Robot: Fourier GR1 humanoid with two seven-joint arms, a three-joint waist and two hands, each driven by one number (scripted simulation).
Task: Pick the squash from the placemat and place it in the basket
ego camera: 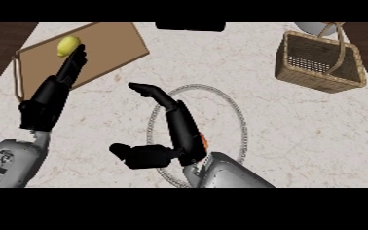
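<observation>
The black right hand (176,126) spreads open, gripping nothing, above the round mesh-rimmed placemat (223,122). The black left hand (61,80) touches a small yellow oval fruit (68,45) with straight fingers.

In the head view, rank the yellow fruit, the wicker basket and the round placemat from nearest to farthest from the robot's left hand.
1. yellow fruit: on the brown board at upper left, right at the left hand fingertips.
2. round placemat: centre of the counter, under the right hand.
3. wicker basket: far upper right.
</observation>
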